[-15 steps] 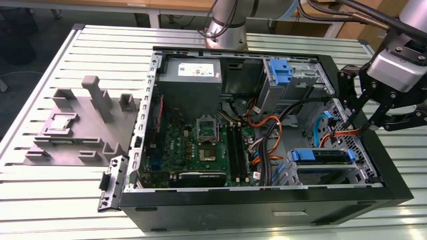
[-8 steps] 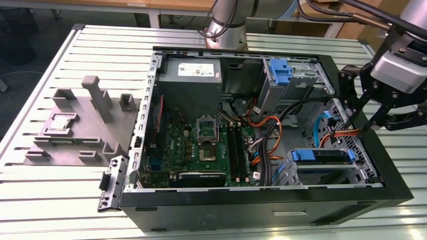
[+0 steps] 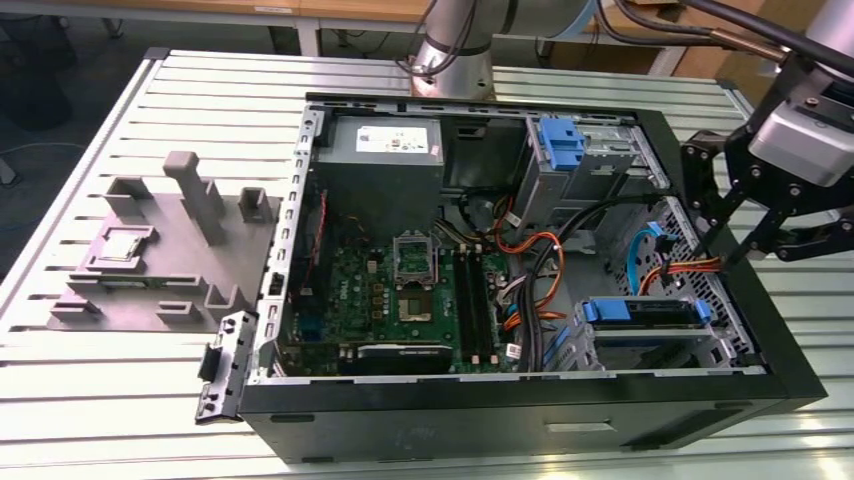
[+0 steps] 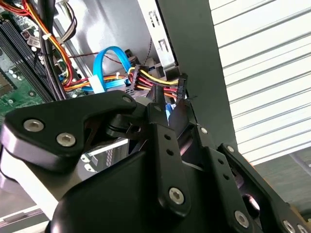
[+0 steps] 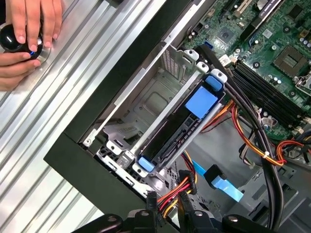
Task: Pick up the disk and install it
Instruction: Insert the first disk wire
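The disk (image 3: 643,313) lies in the drive cage at the near corner of the open computer case (image 3: 534,400), on the exterior view's right, its blue rails showing at both ends. In the first wrist view the disk (image 5: 181,133) sits flat between the cage's metal walls. My gripper (image 3: 717,260) hangs above the case's wall on the exterior view's right, higher than the disk and clear of it. In both wrist views the gripper (image 4: 169,106) (image 5: 167,198) is open by a narrow gap, nothing in it, just over a bundle of power cables (image 4: 150,80).
A bare blue bracket (image 3: 561,145) stands in the far bay beside the power-supply box (image 3: 380,140). The motherboard (image 3: 400,290) and loose cables (image 3: 534,270) fill the case floor. A grey fixture (image 3: 147,250) sits on the slatted table. A person's hand (image 5: 29,24) rests on a black knob.
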### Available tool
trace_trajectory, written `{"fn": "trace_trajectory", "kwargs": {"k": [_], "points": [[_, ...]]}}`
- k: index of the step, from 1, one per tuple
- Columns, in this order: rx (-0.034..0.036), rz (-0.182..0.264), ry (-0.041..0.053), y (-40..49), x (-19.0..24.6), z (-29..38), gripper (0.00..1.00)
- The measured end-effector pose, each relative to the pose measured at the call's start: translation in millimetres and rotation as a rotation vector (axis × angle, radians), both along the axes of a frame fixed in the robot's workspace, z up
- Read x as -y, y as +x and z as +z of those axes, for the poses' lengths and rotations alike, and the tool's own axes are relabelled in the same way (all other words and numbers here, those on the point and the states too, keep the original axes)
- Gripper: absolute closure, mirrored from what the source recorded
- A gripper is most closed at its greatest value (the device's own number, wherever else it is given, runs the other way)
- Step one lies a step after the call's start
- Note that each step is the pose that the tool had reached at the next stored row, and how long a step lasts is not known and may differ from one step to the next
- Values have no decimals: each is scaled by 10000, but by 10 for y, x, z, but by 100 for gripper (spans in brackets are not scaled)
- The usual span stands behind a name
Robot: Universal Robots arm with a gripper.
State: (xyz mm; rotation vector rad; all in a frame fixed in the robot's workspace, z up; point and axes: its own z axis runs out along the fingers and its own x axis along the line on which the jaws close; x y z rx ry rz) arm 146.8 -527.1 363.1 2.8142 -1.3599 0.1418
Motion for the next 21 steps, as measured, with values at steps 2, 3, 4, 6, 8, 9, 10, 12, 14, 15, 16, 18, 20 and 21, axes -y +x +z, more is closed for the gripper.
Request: {"fn": "trace_trajectory", "kwargs": {"k": [2,3,4,6,8,9,10,12,14,15,16,18,20,21], "points": [[-1,36,-15,15,0,-5,69],[-1,68,-21,23,-1,-8,69],[-1,126,-22,28,-1,-10,69],[0,324,-24,32,-1,-15,69],[0,573,-22,34,-1,-23,69],[1,716,-22,35,-1,-26,69],[0,843,-22,36,-1,-29,69],[1,1014,-21,48,-1,-33,69],[2,1063,-21,67,-1,-33,69],[2,1076,-21,76,-1,-33,69],[2,1089,-21,82,-2,-34,69],[2,1214,-23,87,-1,-34,69],[2,1491,-22,88,-1,-37,69],[2,1629,-22,88,-1,-37,69]]}}
